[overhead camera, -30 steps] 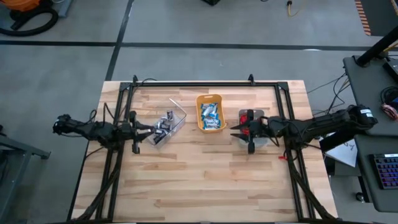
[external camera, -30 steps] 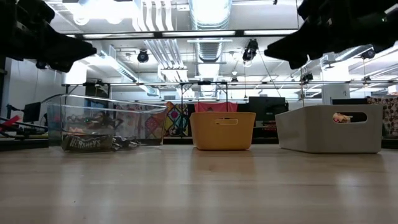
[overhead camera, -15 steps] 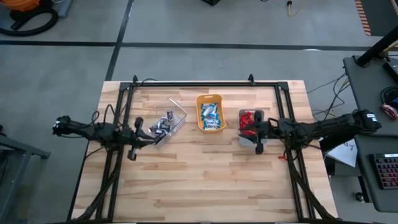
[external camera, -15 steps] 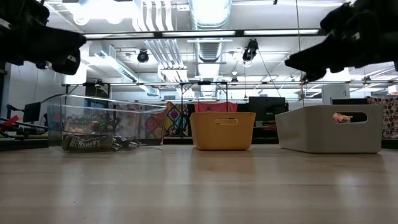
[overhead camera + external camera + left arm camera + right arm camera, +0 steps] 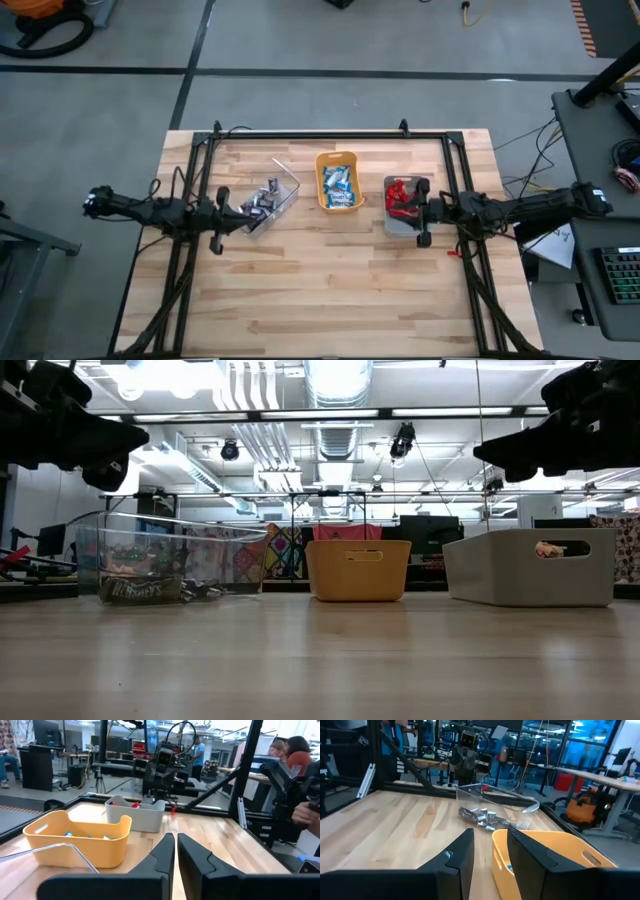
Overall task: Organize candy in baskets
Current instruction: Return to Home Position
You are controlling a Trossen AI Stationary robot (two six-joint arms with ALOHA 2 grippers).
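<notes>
Pale wood planks make up the surface (image 5: 330,290), fenced along its back and both sides by a black frame (image 5: 310,136). Three baskets stand in a row across the back half, apart from one another and well in from every edge. The clear basket (image 5: 180,550) sits on the left, turned askew, and holds dark silver candy (image 5: 262,200). The orange basket (image 5: 357,575) in the middle holds blue-and-white candy (image 5: 338,185). The grey basket (image 5: 510,575) on the right holds red candy (image 5: 400,193). In front of the row a wide stretch of wood lies open to the near edge.

Both arms reach in level over the side rails, above the baskets' rims. The left claw (image 5: 176,839) hangs at the clear basket's outer corner, its fingers drawn almost together with only a thin slit between, holding nothing. The right claw (image 5: 490,834) hangs over the grey basket's outer end, its fingers apart and empty.

A second ago the right claw reached past the grey basket's inner rim; it has since drawn back outward. The left claw has shifted a little toward the near edge while closing. The baskets have not shifted.
</notes>
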